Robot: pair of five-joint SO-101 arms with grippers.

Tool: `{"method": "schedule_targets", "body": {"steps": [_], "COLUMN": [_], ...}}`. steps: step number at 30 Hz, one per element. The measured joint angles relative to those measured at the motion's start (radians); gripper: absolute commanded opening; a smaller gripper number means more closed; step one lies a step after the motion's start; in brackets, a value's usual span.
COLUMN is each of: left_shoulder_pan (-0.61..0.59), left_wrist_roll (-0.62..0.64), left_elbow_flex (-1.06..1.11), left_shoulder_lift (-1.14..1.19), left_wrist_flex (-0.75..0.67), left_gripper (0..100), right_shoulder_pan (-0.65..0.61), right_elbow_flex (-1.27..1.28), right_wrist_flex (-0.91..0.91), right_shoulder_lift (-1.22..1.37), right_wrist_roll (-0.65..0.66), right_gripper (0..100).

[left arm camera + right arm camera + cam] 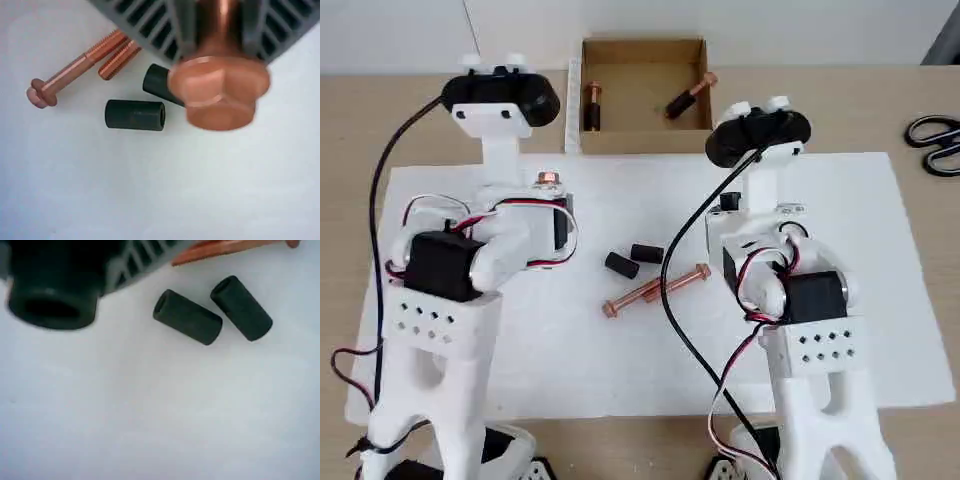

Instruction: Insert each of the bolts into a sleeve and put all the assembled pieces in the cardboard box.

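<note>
At the far edge of the table (380, 110), the cardboard box (645, 48) held two assembled pieces: one piece (592, 105) along the wall on the left arm's side, the other piece (688, 95) tilted in the opposite far corner. Between the arms, on the white sheet (620, 370), one loose sleeve (622, 265) lay just beside a second sleeve (646, 253). Two loose bolts (632, 297) (682, 278) lay alongside each other, heads at opposite ends, well apart from the sheet's edges and the box. The left end effector (548, 192) was clamped on a bolt (217, 95); the right end effector (733, 208) gripped a sleeve (50, 302). Scissors (935, 140) lay at the table's right edge.
</note>
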Motion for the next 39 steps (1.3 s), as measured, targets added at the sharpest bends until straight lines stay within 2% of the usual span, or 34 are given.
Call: {"method": "schedule_targets", "body": {"steps": [6, 13, 16, 20, 26, 31, 36, 39], "left_shoulder_pan": [0.011, 0.152, 0.164, 0.164, 0.164, 0.164, 0.172, 0.196], "left_wrist_roll": [0.0, 0.0, 0.015, 0.037, 0.08, 0.083, 0.091, 0.103], "left_elbow_flex": [0.0, 0.0, 0.008, 0.11, 0.265, 0.295, 0.296, 0.298], "left_shoulder_lift": [0.0, 0.0, 0.0, -0.003, -0.003, -0.003, -0.003, -0.068], "left_wrist_flex": [-0.011, -0.011, -0.02, -0.117, -0.354, -0.509, -0.534, -0.497], "left_gripper": [1, 1, 1, 1, 1, 1, 1, 1], "right_shoulder_pan": [-0.014, -0.091, -0.089, -0.091, -0.098, -0.095, -0.098, -0.115], "right_elbow_flex": [0.12, 0.365, 0.465, 0.532, 0.568, 0.586, 0.591, 0.592], "right_wrist_flex": [-0.107, -0.299, -0.345, -0.351, -0.351, -0.358, -0.358, -0.356], "right_shoulder_lift": [-0.104, -0.35, -0.422, -0.466, -0.479, -0.485, -0.488, -0.493], "right_wrist_roll": [0.0, 0.0, 0.0, 0.0, 0.0, 0.0, 0.0, 0.0], "right_gripper": [0.5, 0.5, 0.5, 0.5, 0.5, 0.5, 0.5, 0.5]}}
